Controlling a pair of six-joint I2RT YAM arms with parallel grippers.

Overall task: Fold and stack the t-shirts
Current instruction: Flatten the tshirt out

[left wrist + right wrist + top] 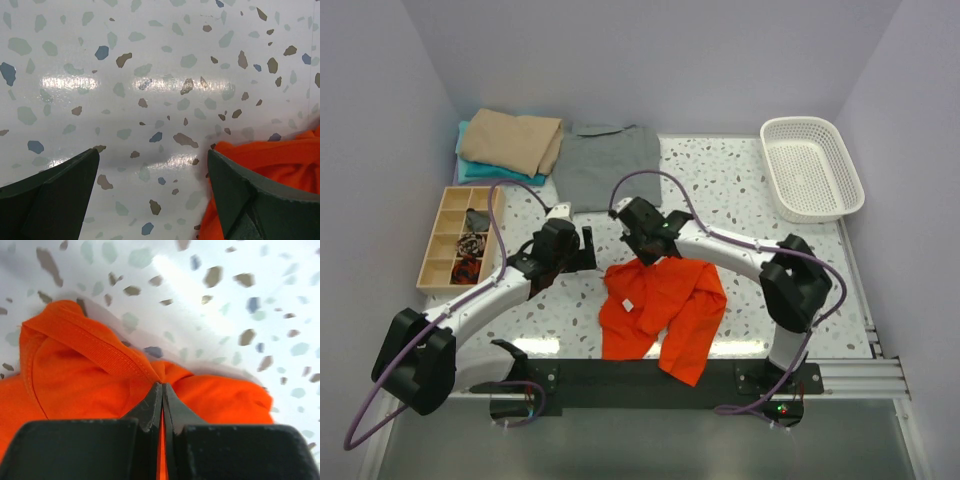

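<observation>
- Orange-red t-shirt (660, 305), crumpled, at near edge of tabletop (740, 190), between the two arms; lower fold draped over the front edge.
- Right claw (162, 390) pinched fully closed on a ridge along that t-shirt's far edge; cloth bunched either side of the fingers.
- Left claw (152, 151) spread wide, gripping nothing, low over bare tabletop just left of the orange cloth; orange fold close beside one finger (240, 195), contact impossible to tell.
- Wooden tray (431, 245) at left edge, small dark items in some compartments.
- Grey t-shirt (608, 165) laid flat at far middle.
- Tan t-shirt (512, 142), folded, stacked on folded teal t-shirt (500, 176) in far-left corner, just beside the grey one.
- White mesh basket (817, 213) at far-right corner, well apart from the shirts.
</observation>
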